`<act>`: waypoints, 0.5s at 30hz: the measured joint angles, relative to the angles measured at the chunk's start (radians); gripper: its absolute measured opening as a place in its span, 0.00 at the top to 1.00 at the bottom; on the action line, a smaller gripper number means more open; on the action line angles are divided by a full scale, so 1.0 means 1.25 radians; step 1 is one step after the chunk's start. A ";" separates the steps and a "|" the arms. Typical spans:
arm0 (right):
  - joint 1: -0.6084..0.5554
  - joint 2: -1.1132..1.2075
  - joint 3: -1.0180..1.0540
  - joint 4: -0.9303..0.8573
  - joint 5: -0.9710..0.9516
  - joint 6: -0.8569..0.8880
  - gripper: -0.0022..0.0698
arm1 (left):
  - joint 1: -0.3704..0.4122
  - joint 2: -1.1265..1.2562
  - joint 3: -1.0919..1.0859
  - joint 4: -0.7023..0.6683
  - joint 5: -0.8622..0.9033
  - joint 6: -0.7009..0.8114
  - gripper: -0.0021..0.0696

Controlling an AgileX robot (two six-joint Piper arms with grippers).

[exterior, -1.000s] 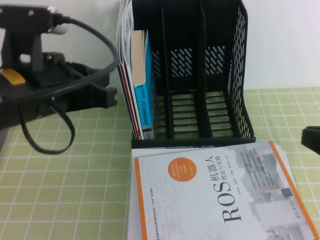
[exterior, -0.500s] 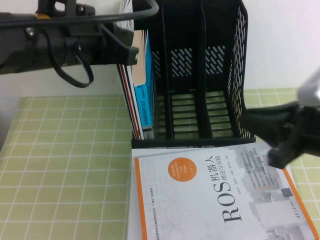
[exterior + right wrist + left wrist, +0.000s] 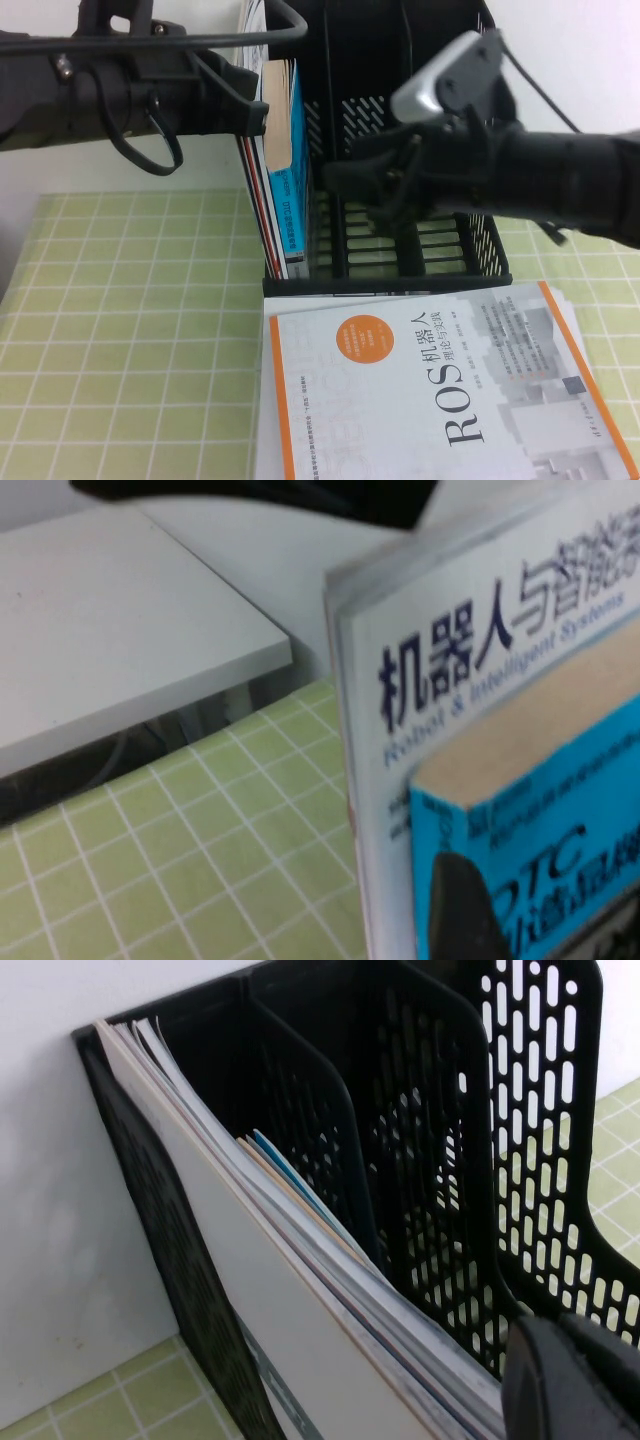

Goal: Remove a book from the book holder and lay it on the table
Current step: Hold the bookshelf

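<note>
The green-checked counter [image 3: 130, 340] is backed by a white wall. The book [image 3: 450, 650] is stood in the book holder's [image 3: 470, 150] left compartment. The left gripper [image 3: 255, 105] is positioned beside it, the right gripper [image 3: 350, 185] in front; the left one is closed, the right one partly open.

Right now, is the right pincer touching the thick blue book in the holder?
Cannot tell. In the high view the right pincer reaches beside the blue book in the book holder, but no view shows contact or a gap plainly.

Your left end effector [image 3: 250, 105] and right end effector [image 3: 345, 180] are matte black. Black cables loop over the left arm; a silver-grey camera housing tops the right wrist.
</note>
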 joint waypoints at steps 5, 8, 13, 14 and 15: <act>0.052 0.045 -0.084 0.001 -0.035 0.020 0.47 | 0.000 0.003 0.000 0.000 -0.003 0.005 0.97; 0.081 0.065 -0.109 0.001 -0.084 0.020 0.46 | 0.000 0.003 0.000 -0.001 -0.017 0.005 0.97; 0.104 0.105 -0.131 0.005 -0.114 0.020 0.46 | 0.000 0.003 0.000 -0.015 -0.031 0.017 0.97; 0.107 0.112 -0.135 0.005 -0.118 0.020 0.46 | 0.000 0.003 0.000 -0.016 -0.033 0.019 0.97; 0.109 0.116 -0.139 0.006 -0.122 0.020 0.46 | 0.000 0.003 0.000 -0.018 -0.034 0.021 0.97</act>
